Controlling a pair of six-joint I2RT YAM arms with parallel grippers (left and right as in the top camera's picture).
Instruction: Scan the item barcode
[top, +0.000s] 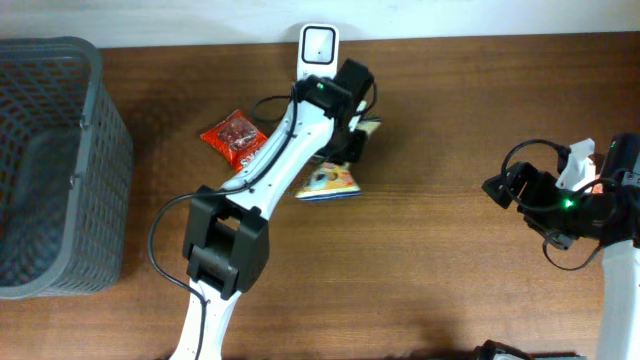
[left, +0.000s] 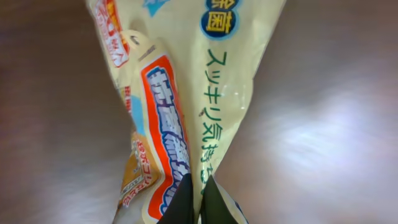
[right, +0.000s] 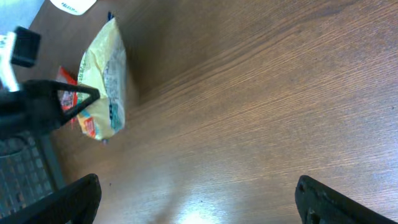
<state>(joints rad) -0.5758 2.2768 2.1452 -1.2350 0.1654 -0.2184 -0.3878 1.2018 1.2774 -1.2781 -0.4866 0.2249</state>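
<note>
The item is a yellow bag (left: 186, 81) printed with Japanese lettering. It hangs pinched at one edge between the fingers of my left gripper (left: 198, 190), which is shut on it. From overhead, the bag (top: 330, 182) lies at mid-table under my left gripper (top: 352, 142), just in front of the white scanner (top: 318, 45) at the table's back edge. My right gripper (right: 199, 199) hovers open over bare wood far to the right, nothing between its fingers. In its view the bag (right: 107, 81) shows at the upper left. No barcode is visible.
A red snack packet (top: 235, 136) lies left of the bag. A grey mesh basket (top: 50, 170) fills the table's left end. The right arm (top: 560, 200) is near the right edge, with open wood between it and the bag.
</note>
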